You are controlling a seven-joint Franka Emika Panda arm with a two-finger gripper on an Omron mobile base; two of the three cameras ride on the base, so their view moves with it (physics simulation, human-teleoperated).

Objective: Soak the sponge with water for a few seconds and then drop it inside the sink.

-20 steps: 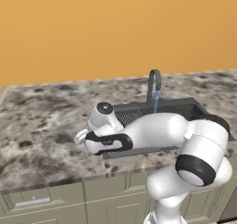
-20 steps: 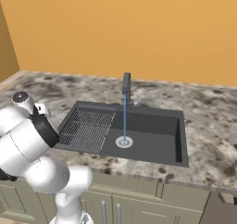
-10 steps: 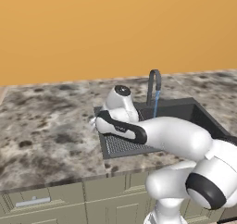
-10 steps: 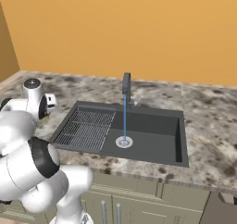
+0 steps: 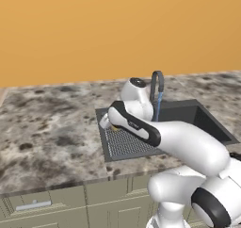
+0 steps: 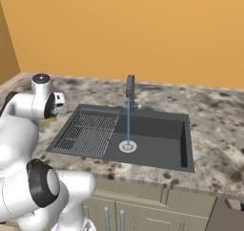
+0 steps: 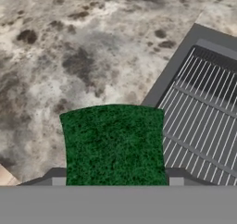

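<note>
Arm swung sinkward, sponge (image 7: 115, 144) base hidden

The sponge (image 7: 115, 144) is cut off at the bottom of the hand view, so its yellow base cannot be made out. In the left base view, much of the sink (image 5: 207, 123) is hidden by the arm, and the end effector (image 6: 56, 103) is largely covered in the right base view.
</note>
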